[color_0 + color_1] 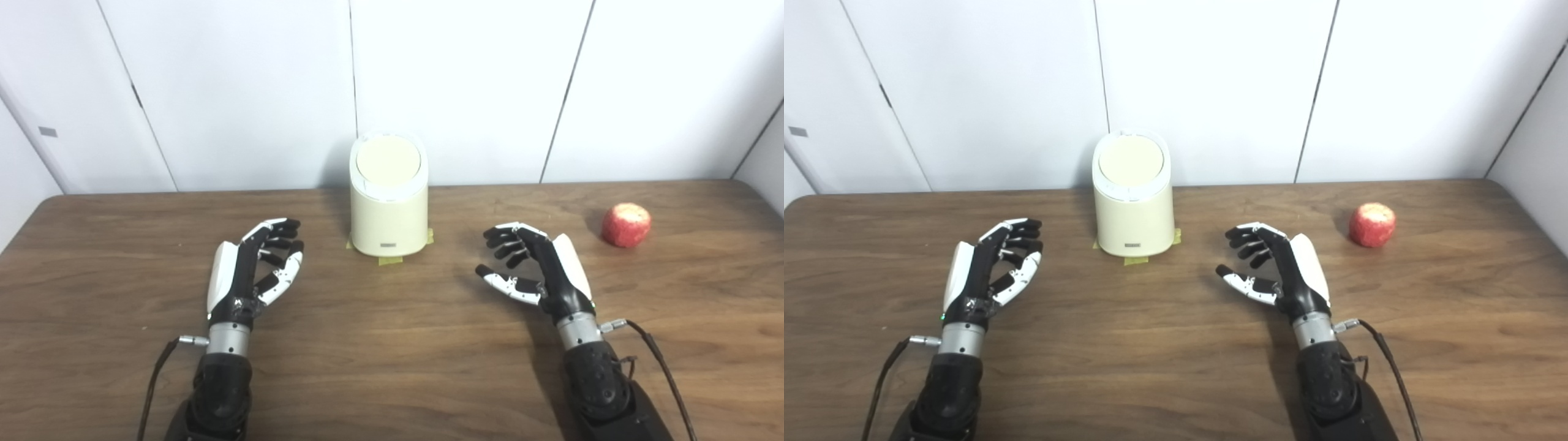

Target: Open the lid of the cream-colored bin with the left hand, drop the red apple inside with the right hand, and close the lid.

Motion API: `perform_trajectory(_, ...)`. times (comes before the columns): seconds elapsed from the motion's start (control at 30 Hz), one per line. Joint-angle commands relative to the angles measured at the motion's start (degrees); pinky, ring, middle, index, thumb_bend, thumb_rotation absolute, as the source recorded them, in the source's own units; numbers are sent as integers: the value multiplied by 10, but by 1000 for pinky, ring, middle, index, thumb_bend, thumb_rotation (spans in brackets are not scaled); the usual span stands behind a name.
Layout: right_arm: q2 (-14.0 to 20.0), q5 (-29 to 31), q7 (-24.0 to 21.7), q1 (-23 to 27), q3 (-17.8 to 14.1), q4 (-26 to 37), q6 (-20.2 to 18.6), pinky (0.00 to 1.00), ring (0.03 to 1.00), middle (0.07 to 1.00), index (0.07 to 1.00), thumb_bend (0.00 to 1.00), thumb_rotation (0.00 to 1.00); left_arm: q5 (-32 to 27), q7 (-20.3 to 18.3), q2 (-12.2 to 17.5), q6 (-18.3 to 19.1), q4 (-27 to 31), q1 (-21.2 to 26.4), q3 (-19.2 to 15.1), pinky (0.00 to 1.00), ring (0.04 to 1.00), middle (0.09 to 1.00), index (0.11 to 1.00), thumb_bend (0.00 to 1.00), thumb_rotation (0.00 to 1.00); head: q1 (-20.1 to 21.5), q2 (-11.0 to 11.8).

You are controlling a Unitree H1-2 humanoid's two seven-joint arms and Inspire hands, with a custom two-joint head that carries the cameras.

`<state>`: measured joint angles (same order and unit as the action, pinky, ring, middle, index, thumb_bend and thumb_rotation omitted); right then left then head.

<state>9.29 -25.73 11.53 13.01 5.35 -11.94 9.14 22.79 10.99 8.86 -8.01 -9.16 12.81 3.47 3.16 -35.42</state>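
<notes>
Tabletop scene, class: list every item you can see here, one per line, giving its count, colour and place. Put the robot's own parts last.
Cream-coloured plastic bin: one, cream, at the table's far middle by the wall.
Round bin lid: one, pale cream, closed on top of the bin.
Tape pieces: a few, yellowish, under the bin's base.
Red apple: one, red with a pale top, far right of the table, lying free.
Brown wooden table: one, dark brown, across the whole foreground.
White wall panels: several, white, behind the table.
Left hand: one, black and white, open, left of the bin.
Right hand: one, black and white, open, between bin and apple.
</notes>
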Motion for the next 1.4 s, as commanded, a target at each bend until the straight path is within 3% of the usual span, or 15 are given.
perform_trajectory(0.0,4,3,3,5,-2,-7,12,448,564,613,628,355,137,-4,-2,6,-20,40,35,-4,614,724,759,743,580,549,0,0)
perform_trajectory(0.07,4,3,5,6,-1,-9,17,440,553,606,628,358,139,-3,-9,9,-8,59,48,-5,673,768,792,791,684,608,0,0)
perform_trajectory(0.13,4,2,6,6,0,-11,17,440,550,605,628,360,133,2,-18,10,9,75,62,-5,704,795,820,826,723,649,-1,0)
perform_trajectory(0.37,1,-3,7,6,3,-8,8,461,572,620,632,353,159,-7,-55,10,50,101,128,-4,741,839,857,859,721,643,1,2)
perform_trajectory(0.57,-2,-7,15,7,4,-11,16,452,561,610,627,355,149,36,-49,-14,130,86,206,5,730,842,870,868,735,643,6,1)
perform_trajectory(0.67,-3,-9,16,7,6,-9,15,455,565,615,626,346,178,81,-34,-22,164,65,245,20,719,846,897,884,756,568,5,2)
perform_trajectory(0.73,-4,-10,15,6,6,-8,11,456,566,616,625,345,184,107,-29,-24,182,51,264,31,643,793,924,900,825,509,6,1)
perform_trajectory(0.93,-8,-12,11,5,8,1,-1,474,581,624,626,341,179,169,-19,-22,213,2,304,68,809,974,983,955,868,415,7,2)
perform_trajectory(1.07,-10,-9,7,2,7,8,-8,480,590,629,630,343,189,175,-8,-30,220,-35,325,75,905,993,992,962,894,355,10,-1)
perform_trajectory(1.37,-10,-7,9,0,8,9,-6,469,577,621,627,346,169,192,-6,-27,243,-96,354,99,985,1000,1000,978,924,320,13,-4)
